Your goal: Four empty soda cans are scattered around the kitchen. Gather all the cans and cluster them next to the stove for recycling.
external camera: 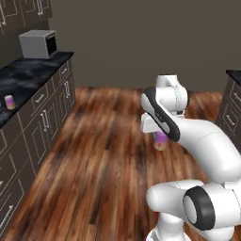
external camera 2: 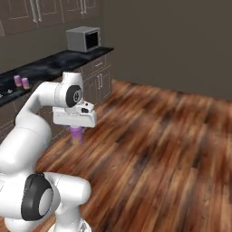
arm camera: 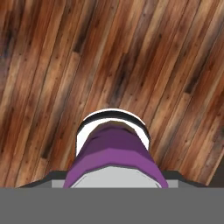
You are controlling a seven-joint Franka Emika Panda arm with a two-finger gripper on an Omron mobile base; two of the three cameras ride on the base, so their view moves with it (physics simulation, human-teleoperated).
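Purple can point(external camera 2: 76, 134) is gripped between the widely spread jaws of the gripper point(external camera 2: 75, 131), left of centre in the right base view — above the wooden floor point(external camera 2: 158, 136). It should be kept upright — and carried steadily to the counter point(external camera 2: 50, 65).

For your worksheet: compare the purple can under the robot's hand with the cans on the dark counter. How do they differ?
The held can hangs in the gripper above the wood floor; the two counter cans stand on the counter. It is alone; the counter cans stand side by side. All are upright and purple.
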